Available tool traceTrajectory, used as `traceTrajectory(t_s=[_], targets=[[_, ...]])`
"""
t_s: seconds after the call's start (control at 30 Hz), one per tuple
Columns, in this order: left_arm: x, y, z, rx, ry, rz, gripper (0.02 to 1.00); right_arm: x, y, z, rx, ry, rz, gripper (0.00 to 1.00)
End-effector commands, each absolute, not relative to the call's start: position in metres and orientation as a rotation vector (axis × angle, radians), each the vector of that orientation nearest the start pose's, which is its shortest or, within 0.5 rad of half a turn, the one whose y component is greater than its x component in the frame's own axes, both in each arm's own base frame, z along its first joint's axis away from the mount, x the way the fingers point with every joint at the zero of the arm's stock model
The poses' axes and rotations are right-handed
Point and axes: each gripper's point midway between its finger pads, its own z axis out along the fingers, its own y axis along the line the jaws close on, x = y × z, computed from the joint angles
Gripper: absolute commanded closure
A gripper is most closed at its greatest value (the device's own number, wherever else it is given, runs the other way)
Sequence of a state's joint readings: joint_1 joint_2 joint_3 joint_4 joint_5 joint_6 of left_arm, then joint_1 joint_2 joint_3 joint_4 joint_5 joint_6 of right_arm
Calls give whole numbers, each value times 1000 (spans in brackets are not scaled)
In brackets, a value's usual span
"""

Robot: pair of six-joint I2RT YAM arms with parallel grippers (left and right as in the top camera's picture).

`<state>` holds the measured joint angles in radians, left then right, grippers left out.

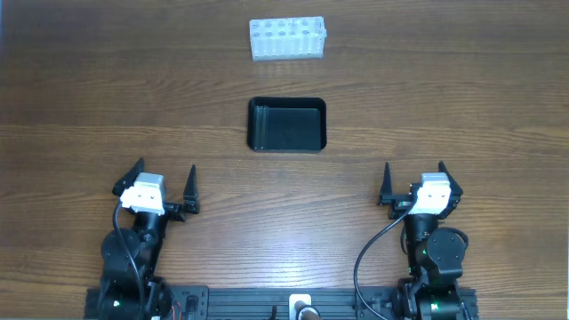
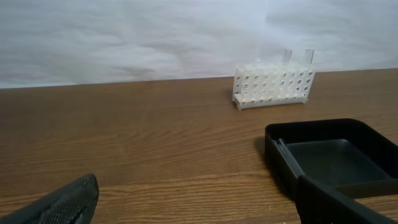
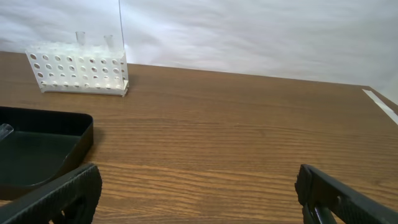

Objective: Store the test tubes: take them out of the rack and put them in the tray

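Test tubes (image 2: pixel 309 56), clear, slender, being held upright in white perforated plastic rack (image 1: pixel 287 39), beyond black rectangular plastic tray (image 1: pixel 287 124). Left gripper (image 1: pixel 166 166) and right gripper (image 1: pixel 414 166) being held open, empty, short of tray. Test tubes being judged light, slippery, fragile; protruding tops being favoured for gentle pinch.

Both arms sit tucked back by their bases. The left arm (image 1: pixel 133 244) has its wrist level, and the left gripper (image 1: pixel 165 169) points fwd w/ jaws spread wide, nothing btwn. The right arm (image 1: pixel 433 244) is the same: right gripper (image 1: pixel 414 167) faces fwd, jaws wide apart, empty.
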<state>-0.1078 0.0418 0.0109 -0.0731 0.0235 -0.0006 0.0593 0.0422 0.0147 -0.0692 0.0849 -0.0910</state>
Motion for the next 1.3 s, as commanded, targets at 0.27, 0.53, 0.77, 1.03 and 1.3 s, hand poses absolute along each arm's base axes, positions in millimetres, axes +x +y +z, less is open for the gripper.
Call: traceTrajectory(t_s=[0.27,0.53,0.77,1.03,1.3], targets=[[245,-31,150,107,1673,-113,18,247,0,152,-68,1665,-99,9],[245,-31,150,107,1673,-113,18,247,0,152,-69,1665,-99,9],[245,-31,150,107,1673,-113,20,247,-4,153,-106,1662,-168,7],[245,-31,150,106,1673,-113,18,247,-4,153,-107,1662,-167,7],[245,-31,150,107,1673,-113,18,248,0,155,-113,1653,-143,9]])
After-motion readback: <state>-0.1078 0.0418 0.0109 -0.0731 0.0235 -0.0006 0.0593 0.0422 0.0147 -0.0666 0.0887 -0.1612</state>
